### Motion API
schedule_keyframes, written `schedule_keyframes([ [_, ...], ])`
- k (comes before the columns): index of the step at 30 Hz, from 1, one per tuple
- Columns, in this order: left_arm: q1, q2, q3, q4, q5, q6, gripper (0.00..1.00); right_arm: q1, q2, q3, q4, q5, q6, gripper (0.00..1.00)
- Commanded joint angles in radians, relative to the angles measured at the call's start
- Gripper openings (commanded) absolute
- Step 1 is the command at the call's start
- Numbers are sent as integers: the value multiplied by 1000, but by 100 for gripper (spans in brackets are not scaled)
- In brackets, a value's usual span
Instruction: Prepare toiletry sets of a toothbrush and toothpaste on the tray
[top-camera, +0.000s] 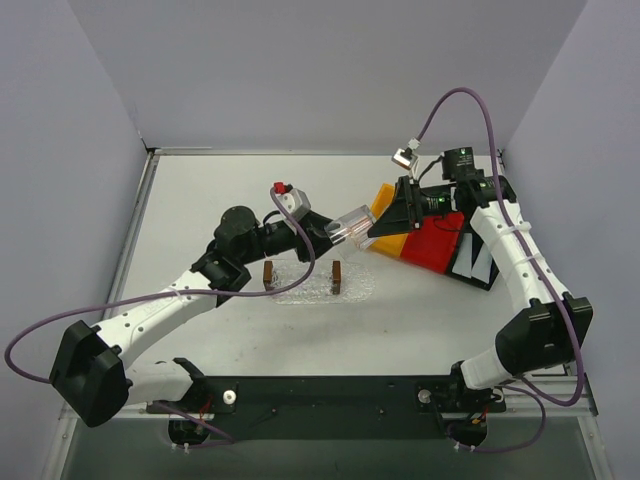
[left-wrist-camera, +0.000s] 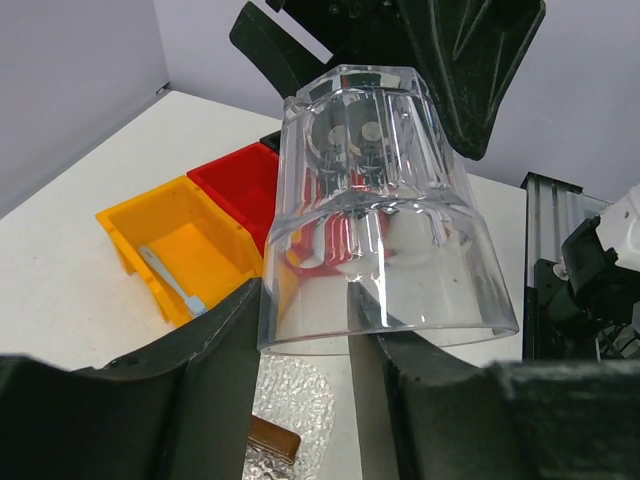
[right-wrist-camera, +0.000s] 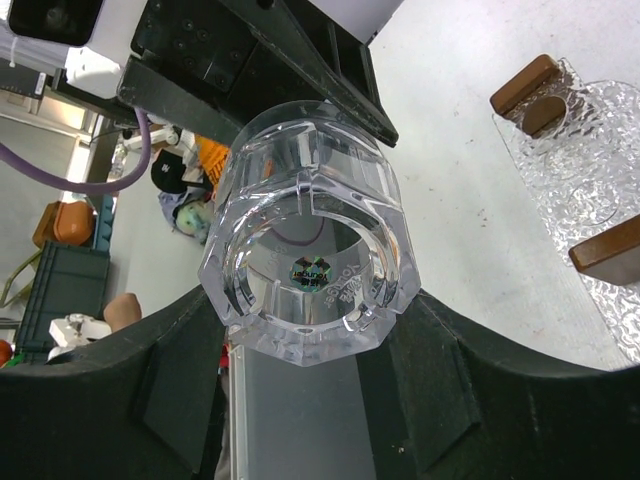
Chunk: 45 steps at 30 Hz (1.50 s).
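Now: toothbrush (left-wrist-camera: 170, 281) lies diagonal on yellow bin (left-wrist-camera: 120, 225) floor, walls close around. Oval tray (top-camera: 305, 291) runs left-right. My right gripper (right-wrist-camera: 312, 300) clamps clear cup (top-camera: 352, 224); left gripper (left-wrist-camera: 305, 322) flanks its rim, grip unclear.

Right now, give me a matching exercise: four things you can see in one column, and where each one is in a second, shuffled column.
1. clear cup
2. toothbrush
3. brown blocks
4. red bin

A. on the tray
B. between the fingers of the left gripper and of the right gripper
C. in the yellow bin
D. beside the yellow bin

Pairs: 1-B, 2-C, 3-A, 4-D
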Motion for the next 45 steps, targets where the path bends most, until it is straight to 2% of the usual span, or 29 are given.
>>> schedule_keyframes([
  [1, -4, -4, 12, 113, 40, -40, 39, 13, 17, -16, 11, -175, -21, 13],
  [4, -6, -11, 9, 109, 45, -39, 22, 12, 23, -17, 9, -175, -21, 14],
  [5, -6, -14, 6, 106, 45, -39, 12, 13, 23, -19, 9, -173, -21, 15],
  [7, -4, -23, 3, 103, 44, -37, 6, 13, 26, -20, 8, -165, -44, 16],
  [8, -6, -26, 1, 99, 42, -36, 0, 13, 29, -25, 9, -162, -45, 17],
  [12, -6, -46, 12, 53, 36, -17, 0, 7, 38, -32, 6, -147, -58, 22],
  [16, -4, -64, 46, -70, 11, 50, 0, -18, 44, -33, 4, -130, -67, 35],
  [21, -4, -90, 61, -139, -22, 105, 0, -83, 35, -31, 3, -116, -70, 50],
  [24, -4, -92, 78, -190, -61, 131, 0, -117, 11, -34, 1, -75, -74, 54],
  [29, -4, -78, 133, -306, -97, 185, 0, -133, -81, -51, -8, 121, -99, 56],
  [33, -3, -38, 201, -407, -159, 210, 0, -128, -170, -74, -8, 355, -108, 57],
  [37, -6, 20, 302, -595, -141, 284, 0, -117, -250, -97, -6, 510, -110, 57],
  [43, -12, 164, 530, -872, -177, 326, 0, -110, -311, -137, -17, 605, -119, 56],
  [45, -20, 205, 587, -909, -211, 322, 0, -94, -334, -144, -16, 628, -122, 56],
])
